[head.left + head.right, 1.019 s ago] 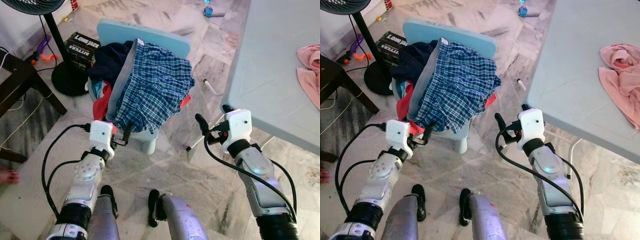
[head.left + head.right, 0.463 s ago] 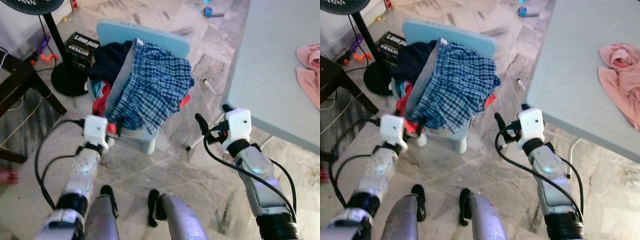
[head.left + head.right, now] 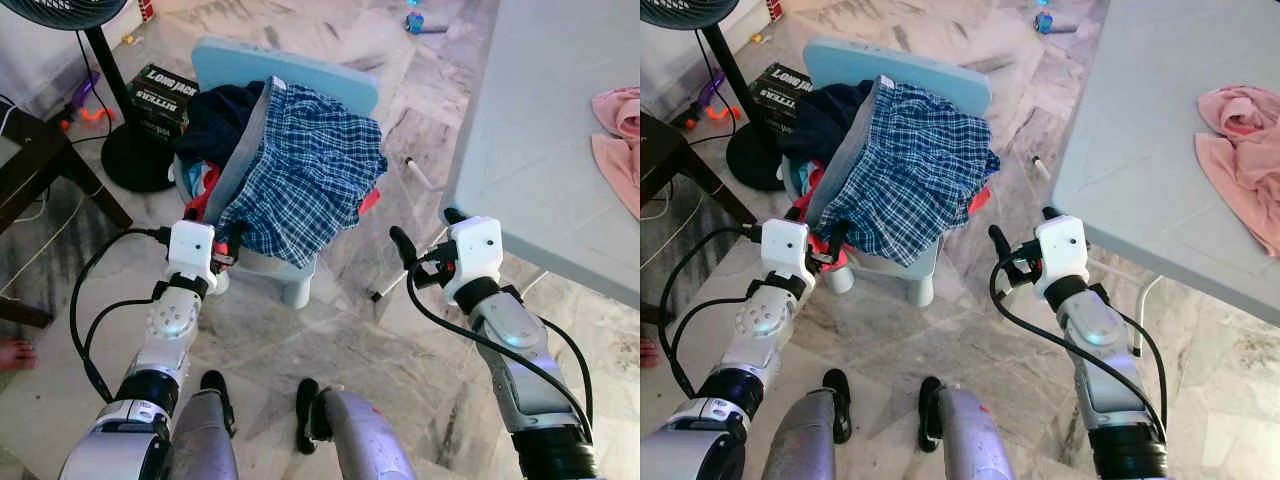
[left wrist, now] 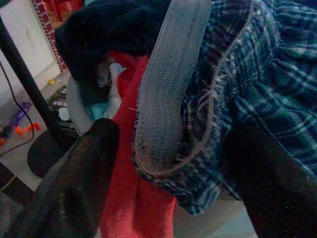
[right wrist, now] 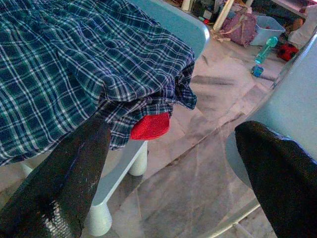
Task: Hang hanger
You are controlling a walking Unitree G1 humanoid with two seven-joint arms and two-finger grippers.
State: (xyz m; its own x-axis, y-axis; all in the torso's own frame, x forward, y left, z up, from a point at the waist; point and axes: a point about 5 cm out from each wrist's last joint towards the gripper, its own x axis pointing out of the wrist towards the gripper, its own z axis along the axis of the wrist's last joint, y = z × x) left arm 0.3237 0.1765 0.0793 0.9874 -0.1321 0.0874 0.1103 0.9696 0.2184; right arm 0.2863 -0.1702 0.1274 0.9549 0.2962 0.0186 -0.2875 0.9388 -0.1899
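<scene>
From the head views, the left gripper [image 3: 228, 250] sits at the front edge of the clothes pile on the blue chair [image 3: 290, 75], beside the plaid shorts [image 3: 305, 170]; the right gripper [image 3: 425, 240] hovers spread, right of the chair. In the left wrist view its fingers [image 4: 74, 183] straddle the shorts' grey waistband [image 4: 166, 84] (unclamped). No hanger can be made out; better to lift the shorts and look beneath.

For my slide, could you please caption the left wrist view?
Open left gripper straddling the grey waistband edge of plaid shorts above a red garment.
</scene>
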